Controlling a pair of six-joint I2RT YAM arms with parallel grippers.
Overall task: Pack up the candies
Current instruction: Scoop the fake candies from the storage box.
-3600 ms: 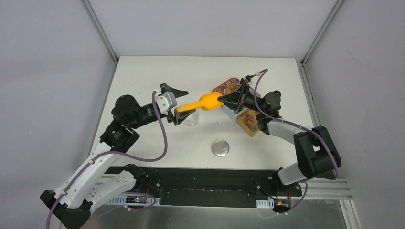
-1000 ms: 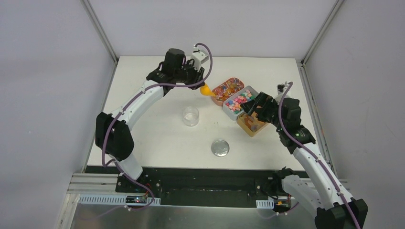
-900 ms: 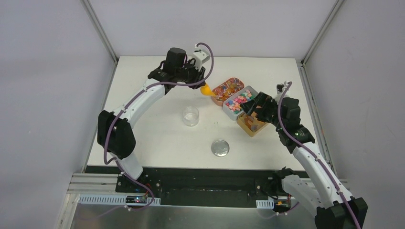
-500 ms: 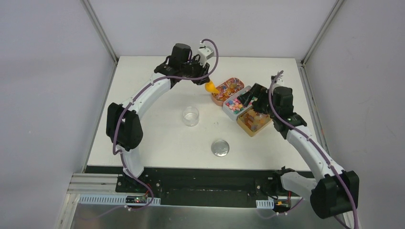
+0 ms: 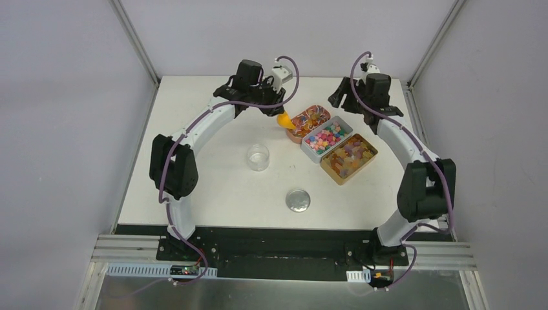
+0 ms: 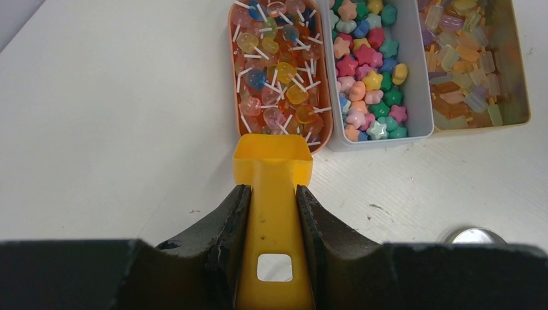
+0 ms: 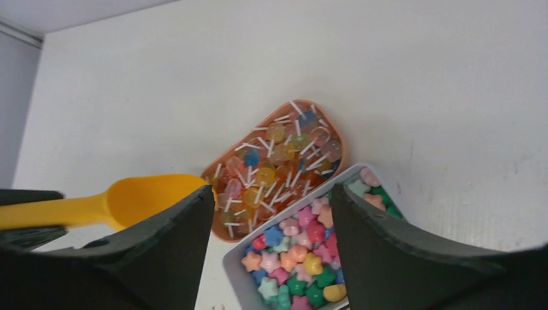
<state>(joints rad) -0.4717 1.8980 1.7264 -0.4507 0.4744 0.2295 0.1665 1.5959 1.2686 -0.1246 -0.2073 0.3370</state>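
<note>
The candies lie in three trays: lollipop sweets in the orange tray (image 5: 309, 121) (image 6: 279, 64) (image 7: 284, 158), star-shaped pieces in the grey tray (image 5: 326, 138) (image 6: 371, 71) (image 7: 300, 258), and amber gummy chunks in the tan tray (image 5: 349, 157) (image 6: 468, 58). My left gripper (image 5: 272, 108) (image 6: 273, 197) is shut on the handle of the orange scoop (image 5: 282, 120) (image 6: 273, 165) (image 7: 139, 197). The scoop's bowl is empty and sits at the near end of the orange tray. My right gripper (image 5: 341, 98) (image 7: 271, 194) hangs open above the trays' far side, holding nothing.
A clear empty jar (image 5: 258, 157) stands left of the trays. The round silver lid (image 5: 298, 200) (image 6: 475, 236) lies nearer the front edge. The table's back edge is close behind both grippers.
My right arm has swung from over the tan tray up to the back of the table, its jaws narrowing. The left gripper has carried the scoop slightly right, to the orange tray.
</note>
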